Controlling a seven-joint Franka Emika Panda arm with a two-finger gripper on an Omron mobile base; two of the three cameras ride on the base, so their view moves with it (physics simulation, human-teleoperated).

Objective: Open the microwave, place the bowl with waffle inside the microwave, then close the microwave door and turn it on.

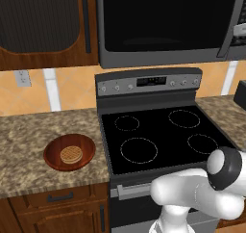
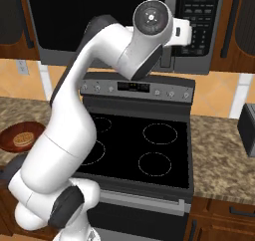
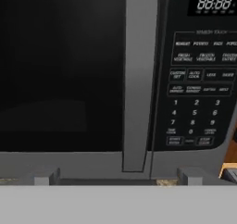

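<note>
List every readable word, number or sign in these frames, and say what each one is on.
"88:88": display at the top of the microwave button panel.
"1 2 3 / 4 5 6 / 7 8 9 / 0": panel keypad.
Other panel key labels: "POTATO", "FRESH VEGETABLE", "FROZEN VEGETABLE", "CUSTOM SET", "AUTO COOK"; some others are blurred.
Stove clock display: too small to read.

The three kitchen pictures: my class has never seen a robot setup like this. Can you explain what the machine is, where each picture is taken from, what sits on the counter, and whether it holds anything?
The machine is a white robot arm in a simulated kitchen. Two pictures come from cameras behind the arm, on its left and right, looking down over a black stove. The third comes from a camera on the arm's hand, facing the microwave: you see the closed microwave door, its grey handle and the button panel. On the stone counter left of the stove sits a brown bowl with a waffle in it. The gripper is open and holds nothing; its tips frame the handle's lower end.
</note>
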